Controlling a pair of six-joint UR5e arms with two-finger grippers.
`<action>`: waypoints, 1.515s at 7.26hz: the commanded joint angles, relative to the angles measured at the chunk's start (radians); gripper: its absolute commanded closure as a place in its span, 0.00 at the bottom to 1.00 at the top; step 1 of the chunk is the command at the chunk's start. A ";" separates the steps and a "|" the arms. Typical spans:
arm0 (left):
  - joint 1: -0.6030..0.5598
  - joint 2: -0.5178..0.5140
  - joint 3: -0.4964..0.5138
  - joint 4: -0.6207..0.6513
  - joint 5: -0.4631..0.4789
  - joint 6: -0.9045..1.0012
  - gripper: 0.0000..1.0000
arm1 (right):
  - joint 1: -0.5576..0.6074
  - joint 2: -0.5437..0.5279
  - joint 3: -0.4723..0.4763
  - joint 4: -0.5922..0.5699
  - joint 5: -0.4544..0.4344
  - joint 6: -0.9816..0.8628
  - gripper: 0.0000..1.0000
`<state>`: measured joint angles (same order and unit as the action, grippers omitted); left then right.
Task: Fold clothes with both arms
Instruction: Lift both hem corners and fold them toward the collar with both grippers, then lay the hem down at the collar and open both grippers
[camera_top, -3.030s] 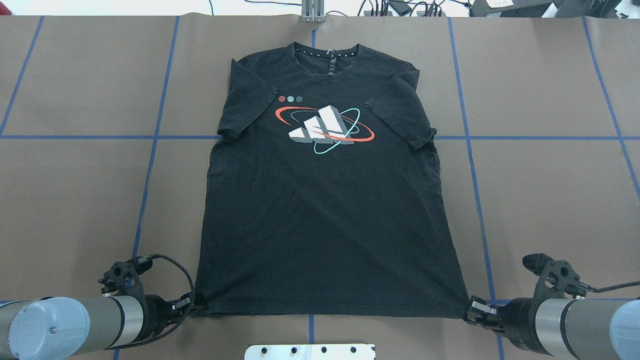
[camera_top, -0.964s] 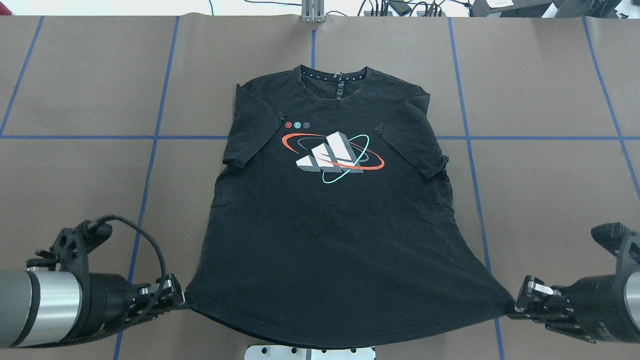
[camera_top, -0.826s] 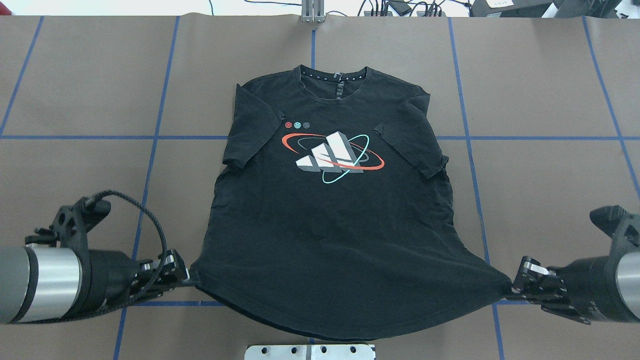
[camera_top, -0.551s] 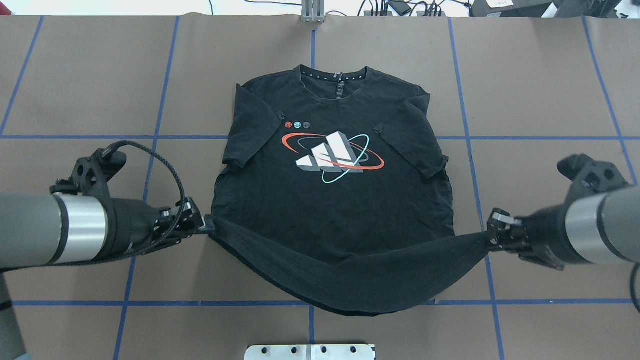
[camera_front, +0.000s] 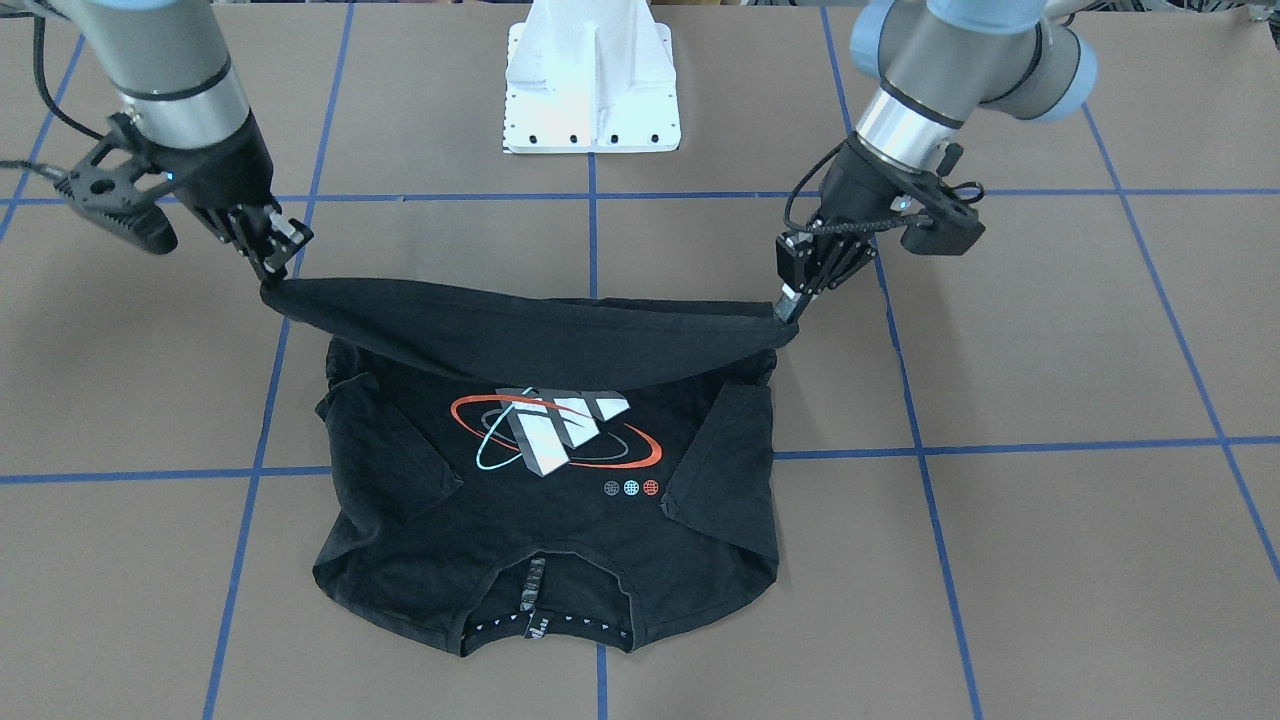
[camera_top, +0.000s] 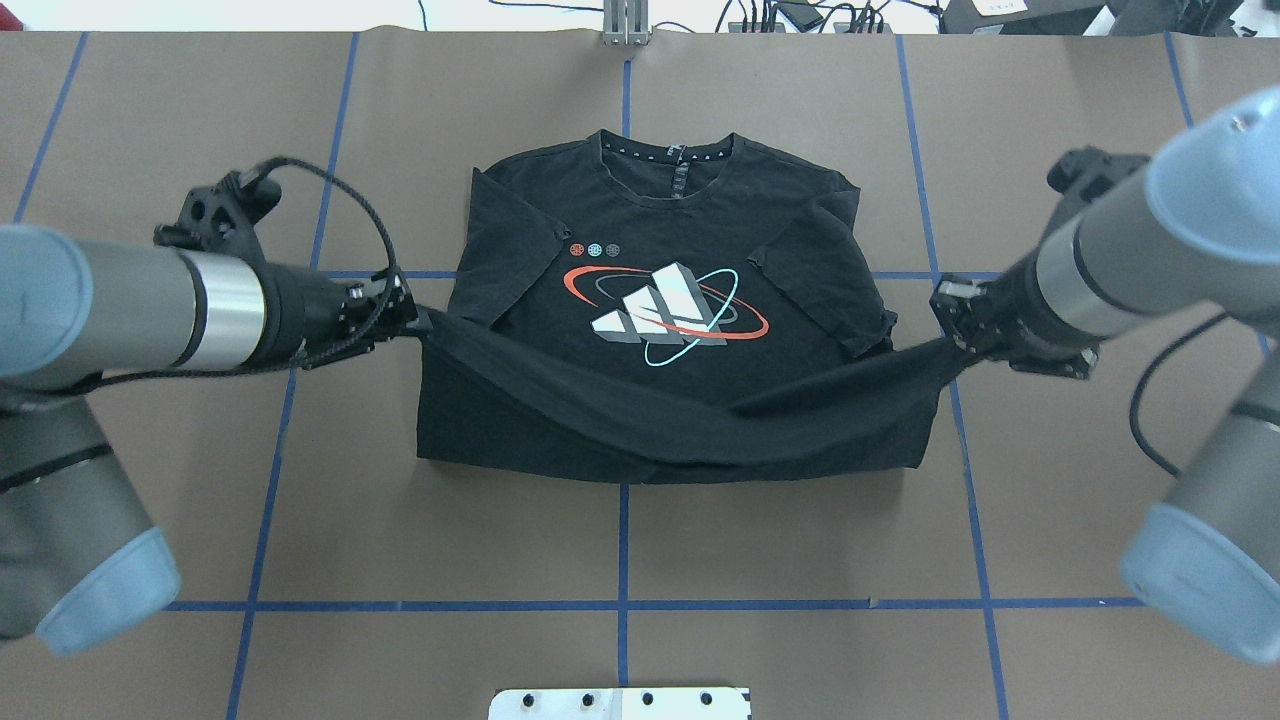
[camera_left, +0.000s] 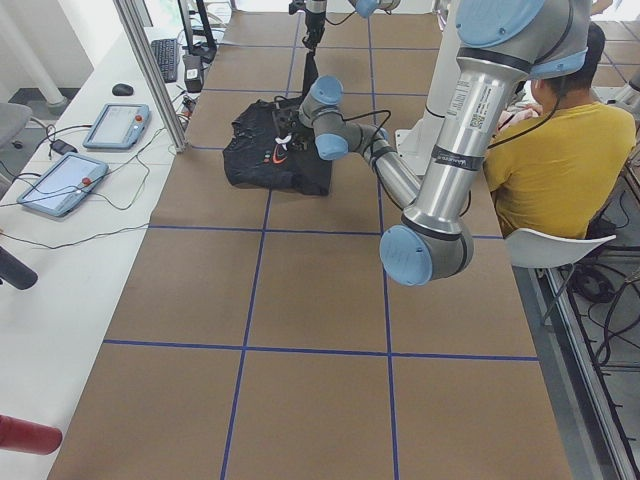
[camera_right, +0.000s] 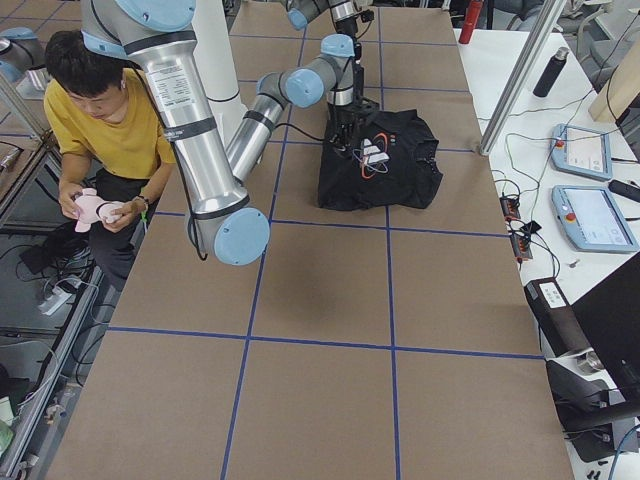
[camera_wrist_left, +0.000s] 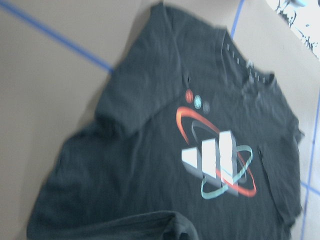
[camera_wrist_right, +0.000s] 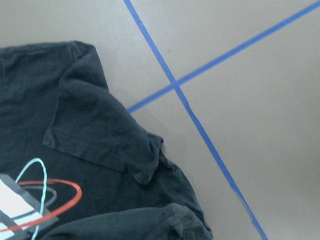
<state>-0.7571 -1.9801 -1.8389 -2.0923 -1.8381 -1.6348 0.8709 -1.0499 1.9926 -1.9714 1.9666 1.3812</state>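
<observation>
Two end effectors, one hem corner each. Overhead view: left end effector (camera_top: 412, 318) sat at 9 o'clock of the black T-shirt (camera_top: 600, 400), fingers pinched together on the hem corner. Right end effector (camera_top: 958, 338) sat at 3 o'clock, likewise clamped on the opposite corner. Hem hung between them as a sagging band above the surface (camera_top: 800, 560), crossing the shirt just below the orbit logo (camera_top: 665, 312). Lower body lay doubled under the band, fold edge at 6 o'clock. Collar with patterned neck tape (camera_top: 665, 152) lay flat at 12 o'clock, both sleeves flat. Shirt lay mid-surface, astride a blue tape line (camera_top: 622, 540). White pedestal base (camera_top: 620, 702) stood well apart, at 6 o'clock of the shirt.
</observation>
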 joint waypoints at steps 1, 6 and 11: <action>-0.080 -0.097 0.182 -0.047 -0.001 0.050 1.00 | 0.083 0.160 -0.263 0.006 0.008 -0.121 1.00; -0.103 -0.198 0.430 -0.190 0.005 0.082 1.00 | 0.100 0.169 -0.576 0.384 0.018 -0.131 1.00; -0.103 -0.258 0.680 -0.383 0.040 0.090 0.49 | 0.080 0.189 -0.718 0.531 0.018 -0.131 1.00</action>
<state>-0.8605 -2.2338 -1.2117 -2.4329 -1.8208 -1.5495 0.9528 -0.8665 1.3113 -1.4781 1.9868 1.2520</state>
